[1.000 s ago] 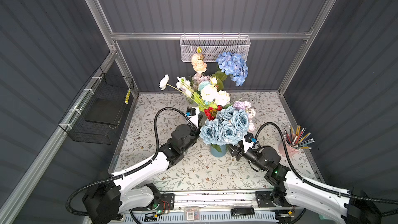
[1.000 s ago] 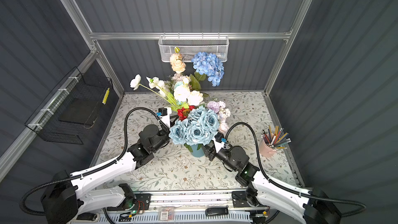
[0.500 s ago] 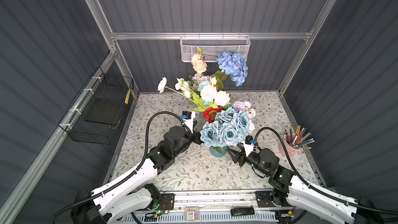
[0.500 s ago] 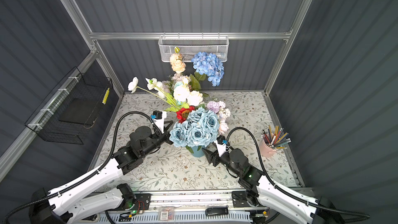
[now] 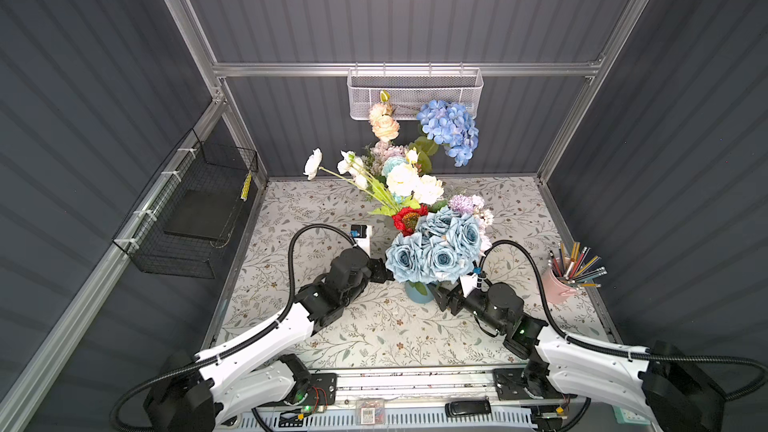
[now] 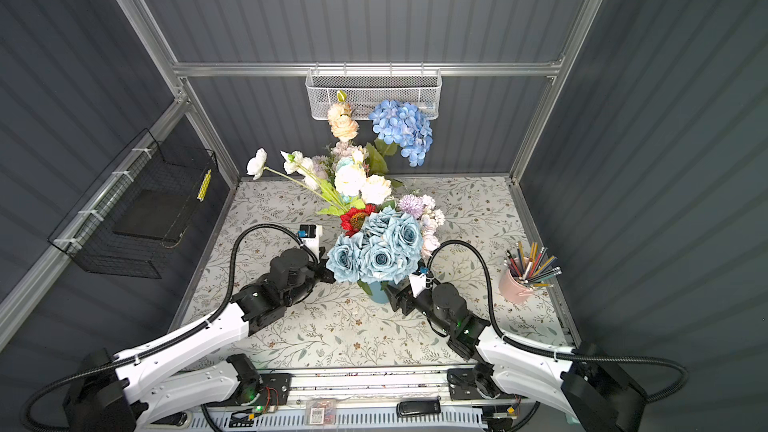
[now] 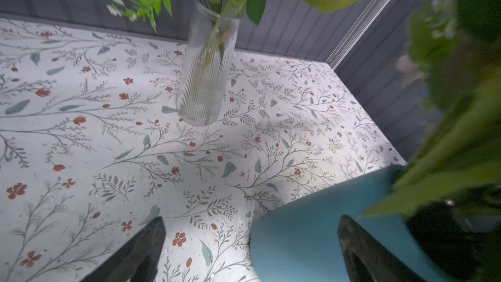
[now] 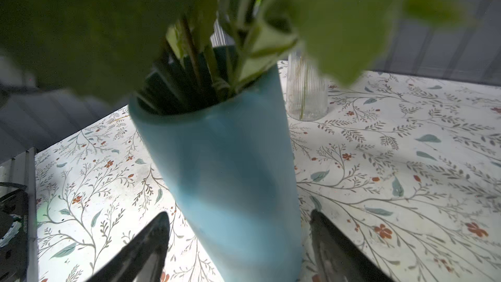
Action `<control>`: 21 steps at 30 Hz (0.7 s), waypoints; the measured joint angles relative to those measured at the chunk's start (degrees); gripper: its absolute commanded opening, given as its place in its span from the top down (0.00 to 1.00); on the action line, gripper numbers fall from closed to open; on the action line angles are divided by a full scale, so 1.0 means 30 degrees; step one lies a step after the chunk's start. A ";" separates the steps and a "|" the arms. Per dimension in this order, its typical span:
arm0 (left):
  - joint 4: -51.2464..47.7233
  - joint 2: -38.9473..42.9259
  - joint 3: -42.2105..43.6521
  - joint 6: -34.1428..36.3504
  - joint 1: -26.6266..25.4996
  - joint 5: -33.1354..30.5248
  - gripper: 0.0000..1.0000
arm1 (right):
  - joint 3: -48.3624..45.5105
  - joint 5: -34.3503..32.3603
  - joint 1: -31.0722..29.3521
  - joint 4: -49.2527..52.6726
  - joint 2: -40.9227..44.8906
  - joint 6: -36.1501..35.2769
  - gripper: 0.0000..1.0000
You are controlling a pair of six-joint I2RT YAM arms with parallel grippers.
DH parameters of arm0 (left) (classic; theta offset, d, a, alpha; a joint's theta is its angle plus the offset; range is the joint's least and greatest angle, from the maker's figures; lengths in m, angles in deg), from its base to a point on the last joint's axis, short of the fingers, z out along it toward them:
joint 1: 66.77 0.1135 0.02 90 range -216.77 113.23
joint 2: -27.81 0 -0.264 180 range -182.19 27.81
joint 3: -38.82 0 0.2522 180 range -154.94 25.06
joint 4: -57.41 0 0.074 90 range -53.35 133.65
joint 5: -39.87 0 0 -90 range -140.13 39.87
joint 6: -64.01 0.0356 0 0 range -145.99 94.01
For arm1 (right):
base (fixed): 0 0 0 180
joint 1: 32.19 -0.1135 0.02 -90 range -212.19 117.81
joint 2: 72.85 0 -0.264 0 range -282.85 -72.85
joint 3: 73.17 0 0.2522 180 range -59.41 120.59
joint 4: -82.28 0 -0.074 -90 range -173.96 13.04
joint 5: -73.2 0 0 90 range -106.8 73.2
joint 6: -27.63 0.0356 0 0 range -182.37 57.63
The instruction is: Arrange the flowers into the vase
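Observation:
A blue vase (image 5: 417, 290) (image 6: 376, 290) stands mid-table and holds pale-blue roses (image 5: 436, 251) (image 6: 374, 251), a red daisy (image 5: 409, 218) and lilac blooms. Behind it a clear ribbed glass vase (image 7: 203, 77) (image 8: 306, 93) holds white, cream and peach flowers (image 5: 409, 182) and a blue hydrangea (image 5: 451, 128). My left gripper (image 5: 384, 274) (image 7: 252, 219) is open just left of the blue vase (image 7: 311, 234). My right gripper (image 5: 438, 295) (image 8: 239, 214) is open, its fingers on either side of the blue vase (image 8: 230, 164) with small gaps.
A pink cup of coloured pencils (image 5: 561, 284) stands at the right edge. A white mesh basket (image 5: 415, 93) hangs on the back wall, and a black wire basket (image 5: 195, 209) hangs on the left wall. Leaves hang low over both wrist views.
The right jaws have widened off the blue vase and the right arm drew back slightly. The left gripper, open throughout, came down from beside the red daisy towards the front.

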 measured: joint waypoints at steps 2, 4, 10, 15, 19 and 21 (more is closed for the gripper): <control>0.1020 -0.1137 0.0277 -0.0284 0.0015 0.0080 0.01 | 0.0007 0.0066 0.0000 -0.1464 -0.0969 -0.0044 0.17; 0.1800 -0.2025 0.0313 -0.0408 0.0015 0.0262 0.01 | 0.0007 0.0197 0.0000 -0.2805 -0.1916 -0.0160 0.16; 0.3534 -0.3453 0.0146 -0.0095 0.0015 0.1202 0.01 | 0.0015 0.0495 0.0000 -0.6375 -0.4758 -0.0721 0.15; 0.4437 -0.4481 -0.0197 0.0051 0.0270 0.1705 0.01 | 0.0102 0.0342 0.0036 -0.9027 -0.6747 -0.1319 0.15; 0.4860 -0.4801 -0.0262 0.0051 0.0466 0.1734 0.01 | 0.0277 0.0146 0.0087 -1.1016 -0.8364 -0.1661 0.14; 0.4962 -0.4852 -0.0270 0.0066 0.0561 0.1719 0.01 | 0.0415 0.0124 0.0124 -1.1715 -0.9005 -0.1749 0.14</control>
